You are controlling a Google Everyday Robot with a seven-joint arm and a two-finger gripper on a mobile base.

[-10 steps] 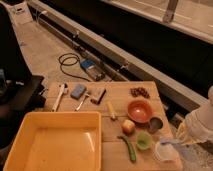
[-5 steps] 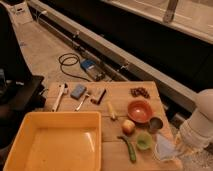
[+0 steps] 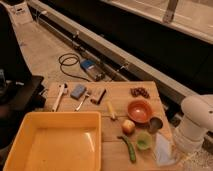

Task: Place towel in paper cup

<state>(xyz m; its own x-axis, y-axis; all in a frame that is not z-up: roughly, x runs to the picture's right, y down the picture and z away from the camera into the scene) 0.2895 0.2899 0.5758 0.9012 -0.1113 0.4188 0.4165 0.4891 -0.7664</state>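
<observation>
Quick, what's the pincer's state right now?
Pincer: closed, low at the right front of the table, apparently gripping the towel.

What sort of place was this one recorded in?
Probably a robotics lab or test space: a wooden table staged with a yellow tray and orange bowl, a loose cable on the floor, the end effector at the table's near right corner by the towel.

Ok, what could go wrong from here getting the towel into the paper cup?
The floppy towel sits at the table's lower-right corner by the shut gripper; it may drape over the paper cup's rim, which I cannot make out, instead of dropping in. The green cup and dark cup stand close, so the arm could knock them.
</observation>
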